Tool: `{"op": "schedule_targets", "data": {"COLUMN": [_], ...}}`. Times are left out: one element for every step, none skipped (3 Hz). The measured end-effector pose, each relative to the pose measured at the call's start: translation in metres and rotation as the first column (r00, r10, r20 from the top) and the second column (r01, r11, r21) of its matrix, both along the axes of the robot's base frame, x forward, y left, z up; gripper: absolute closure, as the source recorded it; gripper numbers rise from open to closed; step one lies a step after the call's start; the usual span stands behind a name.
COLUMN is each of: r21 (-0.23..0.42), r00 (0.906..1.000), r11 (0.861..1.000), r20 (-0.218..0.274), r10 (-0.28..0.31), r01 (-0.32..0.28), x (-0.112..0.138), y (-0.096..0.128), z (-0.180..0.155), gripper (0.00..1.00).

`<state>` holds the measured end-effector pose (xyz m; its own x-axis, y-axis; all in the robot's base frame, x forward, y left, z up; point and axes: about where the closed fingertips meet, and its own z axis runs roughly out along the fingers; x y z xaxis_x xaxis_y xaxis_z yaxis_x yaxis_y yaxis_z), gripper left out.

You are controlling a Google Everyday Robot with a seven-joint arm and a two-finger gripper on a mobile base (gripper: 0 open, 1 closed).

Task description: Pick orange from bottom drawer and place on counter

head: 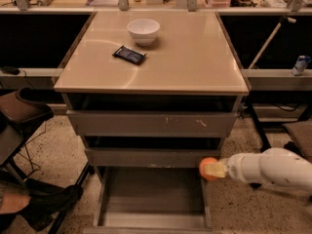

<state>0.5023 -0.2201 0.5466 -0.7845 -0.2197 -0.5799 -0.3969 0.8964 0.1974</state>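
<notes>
Arm's end effector [211,170] pinches orange [204,165] over right wall of open bottom drawer [151,199], below bench [195,57] front-right corner.

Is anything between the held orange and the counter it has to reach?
The gripper holds the orange by the bottom drawer's right wall. Above it jut the two upper drawer fronts and the counter's front edge, which it likely must clear. On top sit a white bowl and dark packet, back-left.
</notes>
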Motion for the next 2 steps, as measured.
{"op": "schedule_targets", "data": {"r21": [-0.015,-0.039], "r00": [0.9896,0.9787], "r11": [0.996,0.993], "r20": [0.113,0.180], "r10": [-0.088,-0.099], "r01": [0.090,0.108], "x": [0.009,0.012], "y": [-0.021,-0.021], "z": [0.093,0.141], "gripper": [1.00,1.00]}}
